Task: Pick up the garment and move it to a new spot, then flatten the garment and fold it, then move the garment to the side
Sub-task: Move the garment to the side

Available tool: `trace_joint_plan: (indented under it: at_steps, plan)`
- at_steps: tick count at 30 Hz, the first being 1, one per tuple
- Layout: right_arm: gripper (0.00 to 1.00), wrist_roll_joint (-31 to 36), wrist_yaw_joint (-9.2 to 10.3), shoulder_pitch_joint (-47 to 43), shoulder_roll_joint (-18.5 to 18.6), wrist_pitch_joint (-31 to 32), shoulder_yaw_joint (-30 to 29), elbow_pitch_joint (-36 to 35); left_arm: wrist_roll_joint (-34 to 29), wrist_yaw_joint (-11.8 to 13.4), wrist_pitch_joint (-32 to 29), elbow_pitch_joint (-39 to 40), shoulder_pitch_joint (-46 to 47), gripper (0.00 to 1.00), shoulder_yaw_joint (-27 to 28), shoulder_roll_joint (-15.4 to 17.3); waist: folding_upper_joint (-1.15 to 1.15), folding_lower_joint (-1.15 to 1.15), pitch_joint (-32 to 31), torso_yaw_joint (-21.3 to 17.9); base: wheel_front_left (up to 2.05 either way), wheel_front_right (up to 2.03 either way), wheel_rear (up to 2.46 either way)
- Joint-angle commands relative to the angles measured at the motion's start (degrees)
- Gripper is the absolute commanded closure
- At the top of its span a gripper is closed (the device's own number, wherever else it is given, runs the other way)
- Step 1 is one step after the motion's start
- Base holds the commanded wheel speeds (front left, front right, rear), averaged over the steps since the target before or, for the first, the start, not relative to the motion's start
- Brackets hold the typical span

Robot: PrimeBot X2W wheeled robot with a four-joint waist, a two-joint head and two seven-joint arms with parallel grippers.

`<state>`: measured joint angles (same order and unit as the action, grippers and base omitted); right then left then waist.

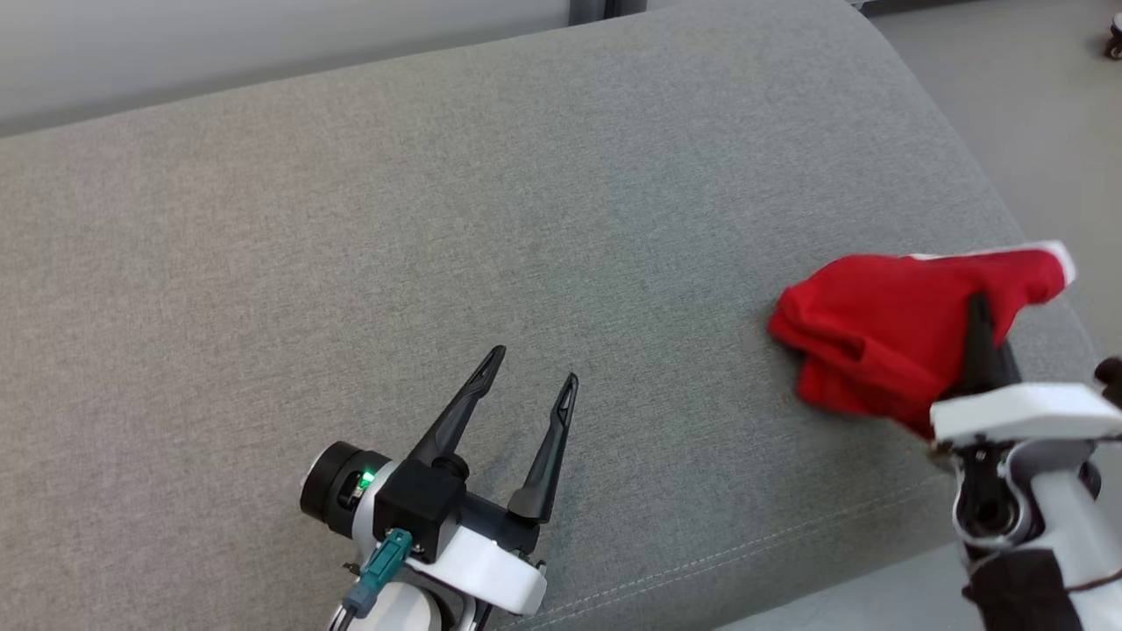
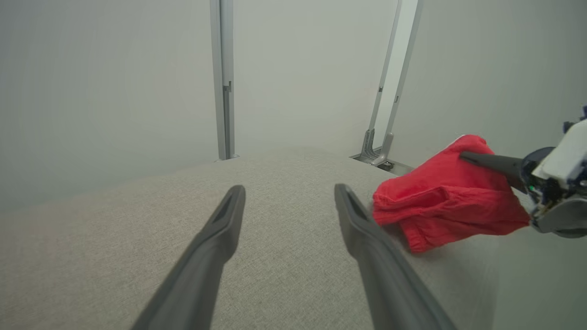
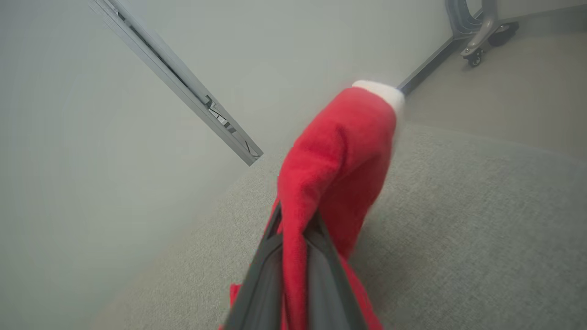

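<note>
Red garment (image 1: 868,342) is found at about 3 o'clock in the head view, bunched close to the right edge of the grey cushion (image 1: 438,219). It is gripped by the right gripper (image 1: 979,307). In the right wrist view the two dark fingers (image 3: 261,275) are pressed narrow with a red fold pinched between them. The upper end of the garment is held up and tipped toward 1 o'clock, where a white trim (image 1: 1061,258) is seen. The lower folds hang at the cushion surface — whether they touch it cannot be told for sure.

Left gripper (image 1: 535,365) is placed at about 6 o'clock in the head view. Its fingers are spread wide over bare cushion and pointed toward 1 o'clock. It is kept well apart from the garment, which lies at its 3 o'clock side in the left wrist view.

A stitched seam (image 1: 745,552) is seen along the cushion's front edge at 5 o'clock, and pale floor (image 1: 1008,88) at 1 o'clock. A metal post (image 2: 222,78) is seen against the wall at 12 o'clock in the left wrist view.
</note>
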<state>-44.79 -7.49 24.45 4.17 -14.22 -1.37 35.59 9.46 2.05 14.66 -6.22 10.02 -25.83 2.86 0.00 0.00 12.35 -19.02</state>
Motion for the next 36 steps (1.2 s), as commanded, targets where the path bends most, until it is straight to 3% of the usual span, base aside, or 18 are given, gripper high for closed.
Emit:
trace_joint_plan:
  at_steps: [1, 8, 24, 31, 36]
  plan:
    - [1.00, -0.75, 0.00, 3.28, 0.37, -0.77, 0.29, -2.71, -0.71, -0.34, 0.34, 1.86, 2.77, 0.00, 1.49, 0.01, 0.00, 0.00, 0.69, 0.46, 0.00, 0.00, 0.00]
    - [1.00, 0.61, 0.00, 13.62, 1.29, -0.77, -4.61, -3.76, -1.60, -1.13, 0.34, 3.29, 4.11, 0.00, 1.13, 0.01, 0.00, 0.00, 4.88, 3.43, 0.00, 0.00, 0.00]
    - [1.00, 14.61, 0.00, 46.35, 7.96, -0.78, -20.94, 12.25, -5.45, -4.30, 0.34, 9.98, 11.74, 0.00, -1.26, 0.42, 0.00, 0.00, 21.34, 15.96, 0.00, 0.00, 0.00]
    - [1.00, 19.03, 0.00, 52.38, 10.85, -0.78, -26.72, 13.19, -6.29, -5.03, 0.34, 12.16, 13.39, 0.00, -2.80, 0.59, 0.00, 0.00, 25.60, 19.83, 0.00, 0.00, 0.00]
    - [1.00, 21.17, 0.00, 50.85, 11.31, -0.78, -29.53, 15.54, -6.69, -4.88, 0.22, 13.02, 13.58, 0.00, -3.28, 0.82, 0.00, 0.00, 27.13, 19.19, 0.00, 0.00, 0.00]
